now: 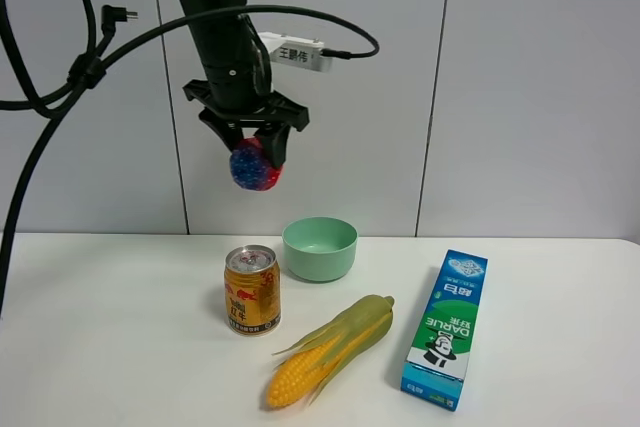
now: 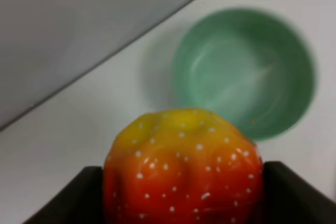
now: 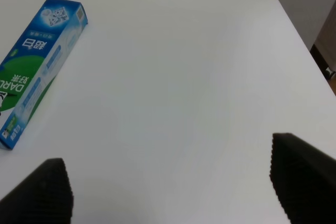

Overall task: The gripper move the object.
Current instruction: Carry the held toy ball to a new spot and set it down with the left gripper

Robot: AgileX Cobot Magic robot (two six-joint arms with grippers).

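An ear of corn [image 1: 330, 349], its husk partly peeled back, is seen lying nearest on the tabletop [image 1: 120, 347], in front of the mint-green bowl [image 1: 320, 247]. A blue-and-green toothpaste box [image 1: 446, 329] is laid flat to the front and right of the bowl. A gold drink can [image 1: 252, 289] is stood upright just beside the bowl at its front left. The ball [image 1: 255, 169], mottled red, blue and orange, is held in the air well above the bowl and a little to its left. It is pinched between the fingers [image 2: 294, 192] of the left gripper [image 1: 256, 152]. A white labelled block [image 1: 300, 53] is fixed to that arm. The right gripper [image 3: 168, 192] is held over the tabletop on the side of the box away from the bowl, with its fingers spread wide apart.
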